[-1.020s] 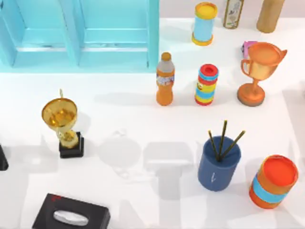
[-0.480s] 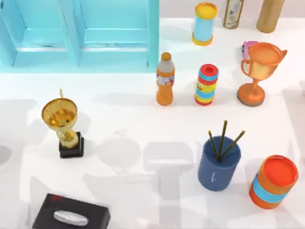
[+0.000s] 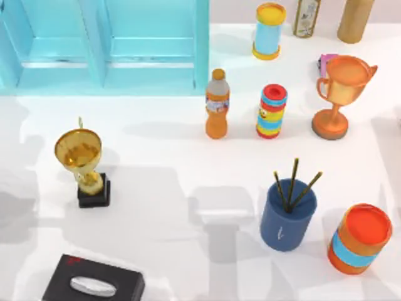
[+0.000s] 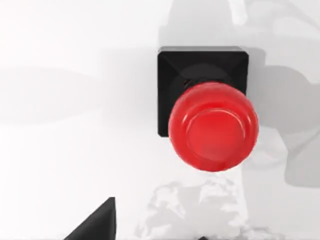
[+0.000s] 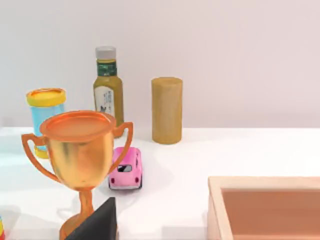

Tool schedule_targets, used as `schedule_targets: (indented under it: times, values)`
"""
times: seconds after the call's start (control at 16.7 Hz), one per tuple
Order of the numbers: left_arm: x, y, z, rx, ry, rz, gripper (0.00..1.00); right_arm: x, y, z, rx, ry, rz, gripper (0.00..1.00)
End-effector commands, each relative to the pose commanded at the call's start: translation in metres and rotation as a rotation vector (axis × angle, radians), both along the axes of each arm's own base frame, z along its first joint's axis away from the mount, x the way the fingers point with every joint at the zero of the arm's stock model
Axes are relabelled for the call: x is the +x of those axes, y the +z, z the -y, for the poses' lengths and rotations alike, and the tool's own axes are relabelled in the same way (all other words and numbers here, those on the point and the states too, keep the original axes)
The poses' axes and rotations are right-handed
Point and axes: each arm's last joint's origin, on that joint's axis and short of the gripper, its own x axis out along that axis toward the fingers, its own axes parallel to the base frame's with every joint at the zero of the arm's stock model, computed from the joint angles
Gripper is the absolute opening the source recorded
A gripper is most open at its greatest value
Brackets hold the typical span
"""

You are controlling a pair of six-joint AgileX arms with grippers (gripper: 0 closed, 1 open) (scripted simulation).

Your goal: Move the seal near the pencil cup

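My left wrist cam looks straight down on the seal [image 4: 210, 112], standing upright on bare desk, but I cannot tell if the jaws are open or closed, same for the right arm, which is parked. The seal looks small, light and stiff, and its glossy knob is prob. slippery, so I would grip the black square base. Pencil cup [image 3: 287, 215] stands near the desk's lower right corner, next to an orange can [image 3: 359, 238].

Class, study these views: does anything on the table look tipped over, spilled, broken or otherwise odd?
Nothing stands out. The seal sits upright on its square base, the pencil cup stands upright with pencils inside, and the gold trophy, orange bottle and orange can all stand upright.
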Motion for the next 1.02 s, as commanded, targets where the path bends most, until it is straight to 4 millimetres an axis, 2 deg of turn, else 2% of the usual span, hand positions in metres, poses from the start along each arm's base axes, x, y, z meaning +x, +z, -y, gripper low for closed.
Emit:
schedule_targets:
  times: [0.24, 0.66, 0.78, 1.02]
  values:
    - [0.018, -0.007, -0.011, -0.021, -0.001, -0.081, 1.00, 0.000, 0.000, 0.000, 0.000, 0.000, 0.000, 1.00]
    - [0.019, -0.012, -0.010, -0.021, -0.003, -0.084, 1.00, 0.000, 0.000, 0.000, 0.000, 0.000, 0.000, 1.00]
    - [0.020, -0.028, -0.011, -0.022, -0.002, -0.087, 1.00, 0.000, 0.000, 0.000, 0.000, 0.000, 0.000, 1.00]
    - [0.022, -0.077, -0.012, -0.019, -0.002, -0.074, 1.00, 0.000, 0.000, 0.000, 0.000, 0.000, 0.000, 1.00]
